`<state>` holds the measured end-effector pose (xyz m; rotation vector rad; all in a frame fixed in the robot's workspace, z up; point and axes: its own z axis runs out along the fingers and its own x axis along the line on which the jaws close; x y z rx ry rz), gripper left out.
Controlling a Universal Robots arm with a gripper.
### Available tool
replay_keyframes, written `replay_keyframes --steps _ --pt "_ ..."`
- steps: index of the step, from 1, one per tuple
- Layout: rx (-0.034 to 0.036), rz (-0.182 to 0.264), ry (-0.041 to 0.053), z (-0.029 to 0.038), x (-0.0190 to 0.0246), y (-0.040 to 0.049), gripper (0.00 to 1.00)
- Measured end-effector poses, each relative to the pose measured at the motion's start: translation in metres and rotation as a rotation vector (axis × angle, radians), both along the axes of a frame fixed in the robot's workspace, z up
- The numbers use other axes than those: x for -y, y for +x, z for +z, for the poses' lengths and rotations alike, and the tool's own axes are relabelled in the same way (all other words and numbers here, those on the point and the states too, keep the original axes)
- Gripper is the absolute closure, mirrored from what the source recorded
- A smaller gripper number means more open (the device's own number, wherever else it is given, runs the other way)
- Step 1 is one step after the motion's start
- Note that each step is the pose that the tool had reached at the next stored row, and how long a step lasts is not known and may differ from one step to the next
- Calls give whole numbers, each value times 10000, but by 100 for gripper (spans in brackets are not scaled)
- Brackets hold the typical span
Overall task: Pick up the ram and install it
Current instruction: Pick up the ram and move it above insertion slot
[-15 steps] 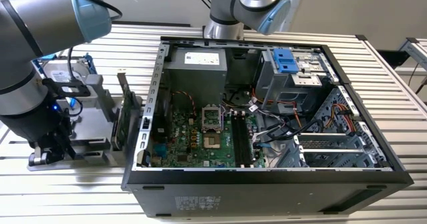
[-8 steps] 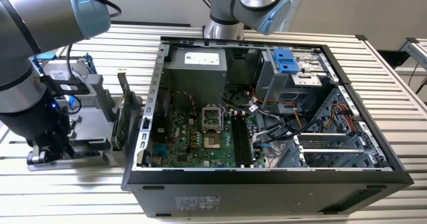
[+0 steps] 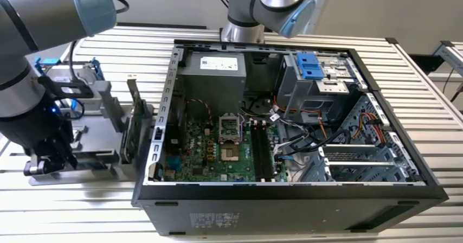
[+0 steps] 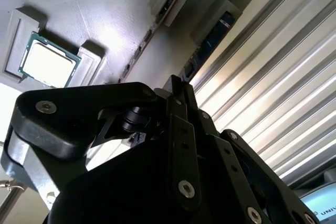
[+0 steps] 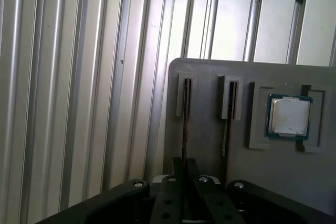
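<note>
The hand (image 5: 185, 165) pinches the ram (image 5: 185, 114), a thin green stick standing on edge in a slot of a gray holder (image 5: 207, 80) on the ribbed metal table (image 5: 79, 77). A second stick (image 5: 227, 124) stands in the next slot, with a square processor chip (image 5: 287, 116) beyond. In the exterior view the hand (image 3: 45, 164) hangs low, well apart from the open computer case (image 3: 289, 191).

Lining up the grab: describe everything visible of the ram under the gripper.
Seen edge-on in the first wrist view, the ram is a thin dark strip with a brownish edge, standing in a slot of the grey holder plate. A second stick stands in the next slot, apart from it. The gripper hangs over the ram's middle; contact unclear.
</note>
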<state>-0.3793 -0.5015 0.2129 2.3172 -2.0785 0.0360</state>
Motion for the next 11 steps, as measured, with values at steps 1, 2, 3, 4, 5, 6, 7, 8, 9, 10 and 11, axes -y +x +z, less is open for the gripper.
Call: replay_keyframes --steps 1,2,3,4,5,6,7,8,9,10,11 --pt "0 -1 0 12 0 -3 100" --pt "0 -2 0 17 0 -6 100" --pt "2 -3 1 17 0 -6 100" --pt "2 -3 1 17 0 -6 100" --pt "3 -3 1 17 0 -6 100" --pt "3 -4 1 17 -1 -6 100" --pt "3 -4 1 17 -1 -6 100" --pt "3 -3 1 18 0 -6 100" --pt "2 -4 0 19 0 -6 100" --pt "2 -4 0 19 0 -7 100" --pt "2 -5 0 19 0 -6 100"
